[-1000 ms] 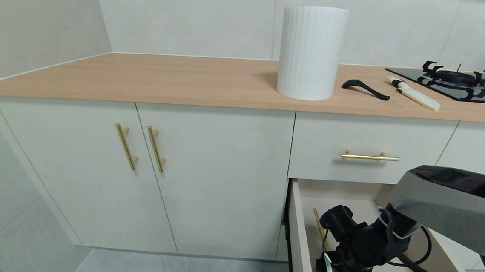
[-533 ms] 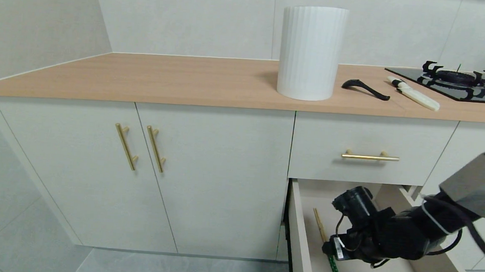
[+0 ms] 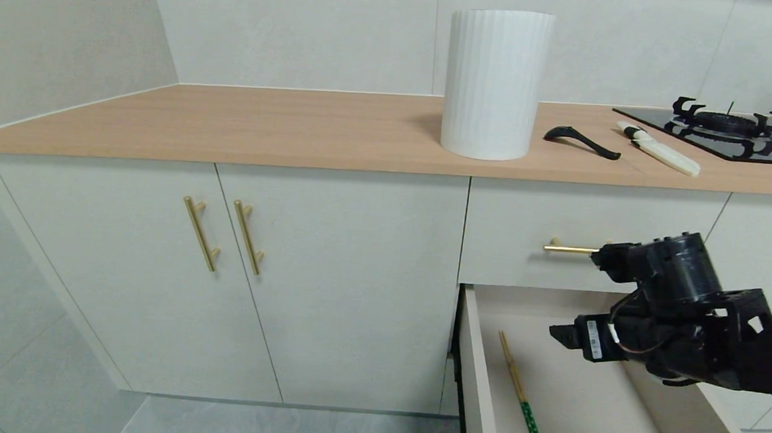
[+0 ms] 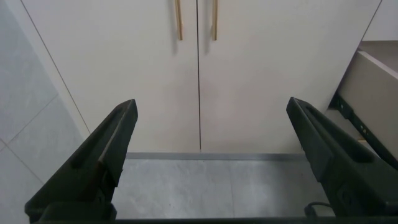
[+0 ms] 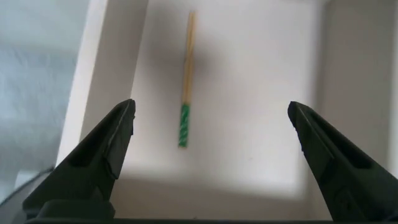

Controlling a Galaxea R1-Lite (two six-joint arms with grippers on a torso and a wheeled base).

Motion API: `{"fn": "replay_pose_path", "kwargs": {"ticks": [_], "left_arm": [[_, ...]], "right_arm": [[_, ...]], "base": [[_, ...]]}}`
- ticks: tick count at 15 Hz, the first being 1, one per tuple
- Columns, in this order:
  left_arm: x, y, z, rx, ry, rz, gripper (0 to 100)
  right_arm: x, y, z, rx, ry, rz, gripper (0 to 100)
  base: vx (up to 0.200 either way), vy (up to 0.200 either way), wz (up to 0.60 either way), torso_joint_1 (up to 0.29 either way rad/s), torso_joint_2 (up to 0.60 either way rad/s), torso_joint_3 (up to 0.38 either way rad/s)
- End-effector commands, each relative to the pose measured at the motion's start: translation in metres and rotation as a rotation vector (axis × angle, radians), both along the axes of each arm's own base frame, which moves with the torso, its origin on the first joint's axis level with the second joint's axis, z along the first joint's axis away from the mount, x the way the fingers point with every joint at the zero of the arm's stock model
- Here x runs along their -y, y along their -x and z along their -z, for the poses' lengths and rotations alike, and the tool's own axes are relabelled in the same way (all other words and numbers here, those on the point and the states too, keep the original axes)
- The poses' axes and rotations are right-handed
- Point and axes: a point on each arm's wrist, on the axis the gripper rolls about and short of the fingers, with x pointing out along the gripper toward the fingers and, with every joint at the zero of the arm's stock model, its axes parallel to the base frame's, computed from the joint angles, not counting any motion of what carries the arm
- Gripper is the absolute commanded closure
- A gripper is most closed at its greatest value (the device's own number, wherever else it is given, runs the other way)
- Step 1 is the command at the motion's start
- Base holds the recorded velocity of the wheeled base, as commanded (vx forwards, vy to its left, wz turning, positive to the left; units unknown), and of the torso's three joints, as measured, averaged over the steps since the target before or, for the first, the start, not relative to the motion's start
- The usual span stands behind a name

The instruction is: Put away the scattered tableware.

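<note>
Left gripper (image 4: 211, 124): spread wide, empty, facing the doors (image 4: 199, 68).
Chopsticks (image 3: 520, 389): lie flat along the left side of the open drawer (image 3: 479, 386).
Right gripper (image 3: 581, 295): has risen out of the drawer, now above it, spread wide and empty.
Meaning: chopsticks look stowed.
Left to do: utensil (image 3: 581, 140) and knife (image 3: 659, 153) on the counter (image 3: 263, 126).
Obstacles: canister (image 3: 494, 81) near the utensil; hob (image 3: 725, 131) just beside the knife.
</note>
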Motion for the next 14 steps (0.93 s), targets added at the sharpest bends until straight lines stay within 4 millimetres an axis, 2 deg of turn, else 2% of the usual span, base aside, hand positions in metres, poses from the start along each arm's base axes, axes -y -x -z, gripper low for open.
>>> {"fn": "replay_pose_path", "kwargs": {"ticks": [1,5,14], "left_arm": [[0.0,0.0,0.0,0.0,0.0,0.0,0],[0.0,0.0,0.0,0.0,0.0,0.0,0],[0.0,0.0,0.0,0.0,0.0,0.002,0]], "right_arm": [[0.016,0.011,-0.026,0.091,-0.014,0.02,0],[0.032,0.015,-0.04,0.139,-0.002,0.05,0],[0.038,0.017,-0.047,0.165,-0.012,0.064,0]], "base": [[0.0,0.0,0.0,0.032,-0.11,-0.046],[0.0,0.0,0.0,0.074,-0.26,-0.251],[0.0,0.0,0.0,0.182,-0.5,-0.289]]}}
